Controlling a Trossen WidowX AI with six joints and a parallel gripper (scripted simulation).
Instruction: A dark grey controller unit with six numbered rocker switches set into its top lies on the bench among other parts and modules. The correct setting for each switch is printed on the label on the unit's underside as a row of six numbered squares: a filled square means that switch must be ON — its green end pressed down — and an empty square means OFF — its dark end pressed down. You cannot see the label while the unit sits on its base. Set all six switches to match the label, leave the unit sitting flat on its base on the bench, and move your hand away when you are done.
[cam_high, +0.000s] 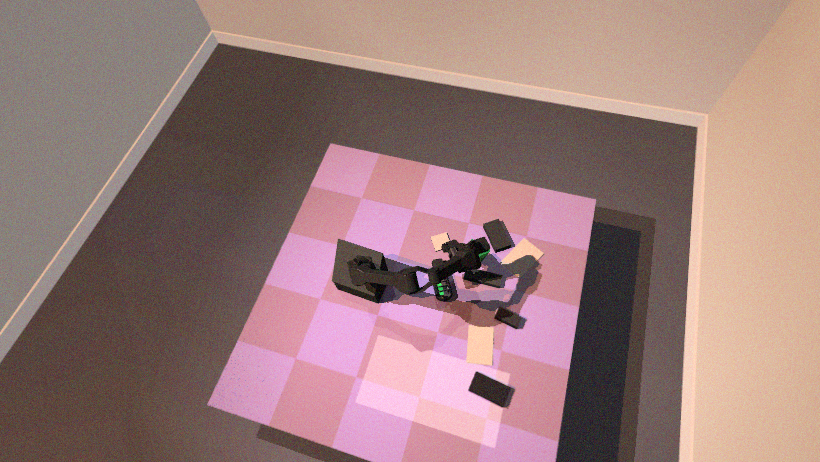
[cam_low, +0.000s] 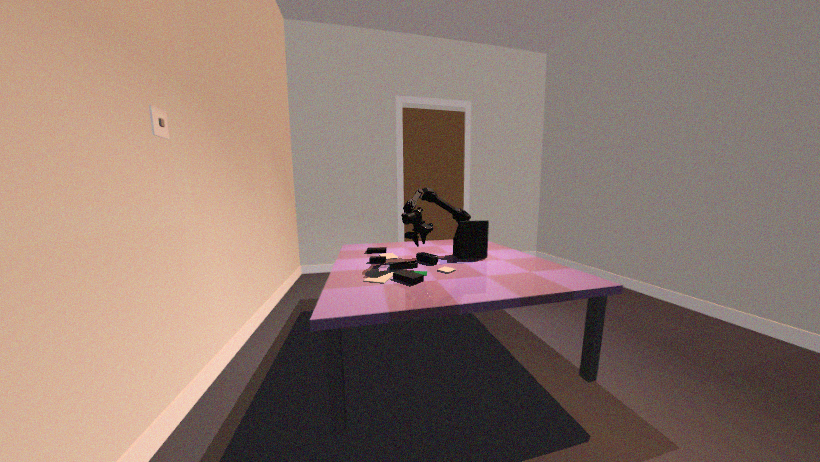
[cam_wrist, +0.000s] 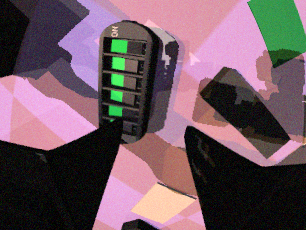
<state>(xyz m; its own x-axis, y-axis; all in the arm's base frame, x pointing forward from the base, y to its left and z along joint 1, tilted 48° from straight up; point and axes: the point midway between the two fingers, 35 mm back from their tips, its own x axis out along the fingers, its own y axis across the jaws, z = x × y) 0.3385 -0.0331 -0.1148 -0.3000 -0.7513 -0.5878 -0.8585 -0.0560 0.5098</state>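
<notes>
The dark grey controller unit (cam_high: 444, 289) (cam_low: 426, 258) (cam_wrist: 127, 80) sits on its base, switches up, close in front of the arm's base. In the wrist view its ON mark is at the top end and the green ends are on the left. Five switches show; the dark halves of the second to fourth look lighter than those of the first and fifth. Which ends are down is not clear. The sixth is mostly hidden by the left finger. The underside label is hidden. My gripper (cam_low: 420, 243) (cam_wrist: 154, 128) is open and empty, above the bench beside the unit's lower end.
A dark block (cam_high: 483, 279) (cam_wrist: 245, 110) lies beyond the unit. Other dark modules (cam_high: 498, 235) (cam_high: 509, 317) (cam_high: 491, 389) and cream plates (cam_high: 440, 241) (cam_high: 480, 345) lie around on the checkered bench (cam_high: 321, 367). A green piece (cam_wrist: 282, 30) (cam_low: 420, 273) lies near one dark module.
</notes>
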